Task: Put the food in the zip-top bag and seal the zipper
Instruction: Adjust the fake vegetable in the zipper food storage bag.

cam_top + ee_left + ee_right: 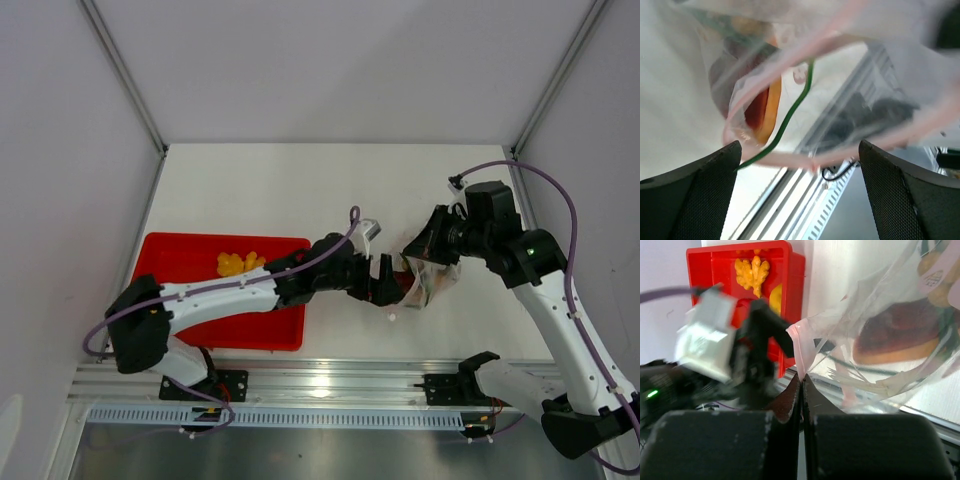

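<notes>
Zip-top bag [428,282] is right of centre over the white worktop [280,190], between both arms, with pale walls [350,70] around and a red tray [170,250] at left. Left wrist: left gripper [800,195] jaws spread wide before its pink zipper [780,162]. Right wrist: right gripper [801,382] jaws pressed together, pinching the bag's edge.

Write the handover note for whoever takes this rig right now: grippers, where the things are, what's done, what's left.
Left gripper: open and empty, at the mouth of the zip-top bag.
Right gripper: shut on the bag's edge, at the corner by the zipper.
Done: an orange-brown wedge and a green stalk are inside the bag.
Left: yellow food lies in the red tray and has to go in. The zipper gapes open, so press it shut afterwards.
</notes>
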